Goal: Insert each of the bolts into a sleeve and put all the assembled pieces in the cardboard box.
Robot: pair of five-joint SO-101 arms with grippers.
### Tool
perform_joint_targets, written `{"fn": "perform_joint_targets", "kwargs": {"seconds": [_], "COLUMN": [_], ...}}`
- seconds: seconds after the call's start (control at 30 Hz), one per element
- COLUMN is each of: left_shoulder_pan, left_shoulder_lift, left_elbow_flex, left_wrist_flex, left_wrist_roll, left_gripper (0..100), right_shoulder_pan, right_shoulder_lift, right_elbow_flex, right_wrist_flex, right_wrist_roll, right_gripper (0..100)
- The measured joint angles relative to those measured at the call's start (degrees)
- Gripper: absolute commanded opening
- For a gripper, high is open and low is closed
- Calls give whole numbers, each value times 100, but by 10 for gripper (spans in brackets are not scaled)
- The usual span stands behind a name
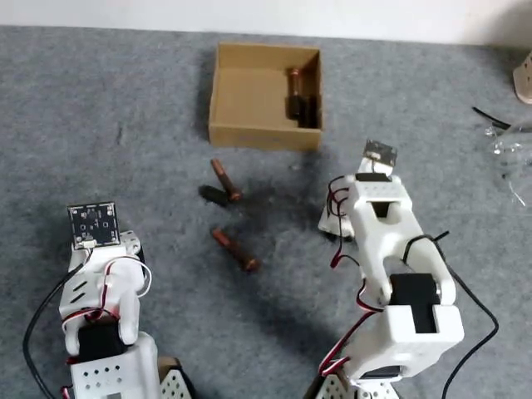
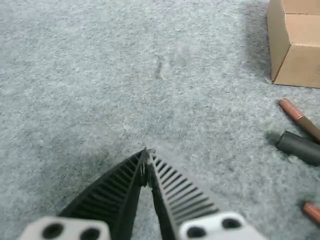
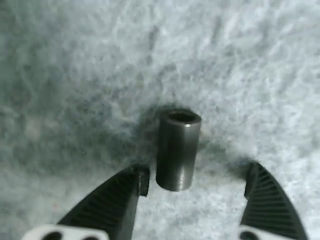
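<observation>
A black sleeve [image 3: 178, 149] lies on the grey carpet between the fingers of my open right gripper [image 3: 196, 178], untouched by either finger. My right arm [image 1: 389, 249] stands right of the loose parts. My left gripper [image 2: 146, 170] is shut and empty, low over bare carpet at the lower left. A copper bolt [image 1: 225, 179] [image 2: 299, 117] lies against a second black sleeve [image 1: 213, 194] [image 2: 300, 147]. Another bolt [image 1: 234, 249] [image 2: 312, 211] lies nearer the arms. The cardboard box [image 1: 249, 125] [image 2: 295, 45] holds two bolts inside sleeves.
Grey carpet covers the whole table. Clear plastic and cables [image 1: 509, 137] lie at the far right edge. My left arm [image 1: 104, 299] sits at the lower left, with open carpet between it and the box.
</observation>
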Motion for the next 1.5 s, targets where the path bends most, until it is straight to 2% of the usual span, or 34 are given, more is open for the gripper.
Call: {"fn": "perform_joint_targets", "kwargs": {"seconds": [0.37,0.43,0.57,0.77,1.1,1.3,1.5], "left_shoulder_pan": [0,0,0,0,0,0,0], "left_shoulder_lift": [0,0,0,0,0,0,0], "left_elbow_flex": [0,0,0,0,0,0,0], "left_wrist_flex": [0,0,0,0,0,0,0], "left_wrist_roll": [0,0,0,0,0,0,0], "left_gripper": [7,7,7,7,7,7,7], "right_shoulder_pan": [0,9,176,545,563,492,440], "right_shoulder_lift": [0,0,-62,-70,-70,-914,-2295], "right_elbow_flex": [0,0,0,-9,-132,79,1538], "right_wrist_flex": [-299,-299,-299,-299,-18,-88,-712], "right_wrist_roll": [-35,-35,-35,-35,-26,-26,202], "right_gripper": [270,217,0,5,5,5,5]}}
